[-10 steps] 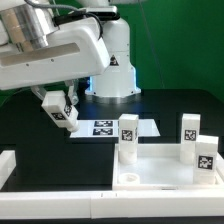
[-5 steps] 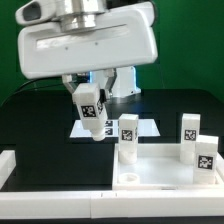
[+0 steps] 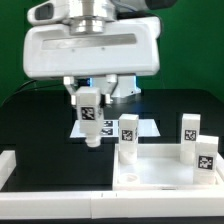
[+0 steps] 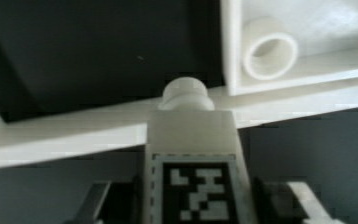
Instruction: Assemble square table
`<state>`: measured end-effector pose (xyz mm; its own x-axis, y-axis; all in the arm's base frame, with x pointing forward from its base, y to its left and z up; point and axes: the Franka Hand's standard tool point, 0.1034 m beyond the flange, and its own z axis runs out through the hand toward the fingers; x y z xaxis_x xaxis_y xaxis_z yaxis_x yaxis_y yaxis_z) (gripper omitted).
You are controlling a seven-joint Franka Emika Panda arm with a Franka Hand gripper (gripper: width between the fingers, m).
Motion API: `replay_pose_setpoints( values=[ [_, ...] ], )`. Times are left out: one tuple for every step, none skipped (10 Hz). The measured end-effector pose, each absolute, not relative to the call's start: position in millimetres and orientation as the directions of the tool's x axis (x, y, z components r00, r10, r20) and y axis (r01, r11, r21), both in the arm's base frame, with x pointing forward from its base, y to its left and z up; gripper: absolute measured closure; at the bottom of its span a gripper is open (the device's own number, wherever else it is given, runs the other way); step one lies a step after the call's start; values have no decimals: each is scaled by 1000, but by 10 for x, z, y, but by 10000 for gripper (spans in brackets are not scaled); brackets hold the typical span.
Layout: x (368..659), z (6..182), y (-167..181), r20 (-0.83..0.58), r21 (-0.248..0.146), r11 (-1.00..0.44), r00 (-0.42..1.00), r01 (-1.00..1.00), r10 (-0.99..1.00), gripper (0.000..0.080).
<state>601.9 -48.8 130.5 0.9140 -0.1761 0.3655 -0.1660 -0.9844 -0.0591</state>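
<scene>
My gripper (image 3: 88, 100) is shut on a stubby white table leg (image 3: 89, 120) with a black-and-white tag. The leg hangs upright above the black table, off the left corner of the square table panel (image 3: 155, 174) as the exterior view shows it. Three more tagged legs (image 3: 128, 138) (image 3: 190, 136) (image 3: 206, 158) stand upright in the panel's corners. In the wrist view the held leg (image 4: 190, 140) points its rounded tip away from my gripper (image 4: 197, 200), towards a white bar. An empty round corner socket (image 4: 270, 55) of the panel (image 4: 336, 40) lies beyond and to one side of the tip.
The marker board (image 3: 108, 128) lies flat behind the held leg. Long white border bars run along the front (image 3: 60, 202) and at the exterior view's left (image 3: 6, 165). One such white bar (image 4: 69, 140) crosses the wrist view beneath the leg's tip.
The arm has swung from the exterior view's left towards the panel. The held leg has turned from tilted to upright, at about the same height.
</scene>
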Motion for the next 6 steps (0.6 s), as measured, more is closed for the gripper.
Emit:
replay_pose_setpoints(
  values=[
    [6005, 1264, -442, 357, -83, -978, 911, -190, -207, 515],
    [6005, 1265, -453, 357, -80, -979, 911, -187, -204, 515],
    [6003, 1261, -451, 357, -80, -979, 912, -187, -204, 515],
    [6001, 1258, -452, 356, -80, -979, 912, -188, -204, 515],
    [6035, 1259, -456, 385, -55, -985, 907, -161, -169, 515],
    [6085, 1223, -436, 430, -15, -993, 895, -121, -116, 515]
  ],
)
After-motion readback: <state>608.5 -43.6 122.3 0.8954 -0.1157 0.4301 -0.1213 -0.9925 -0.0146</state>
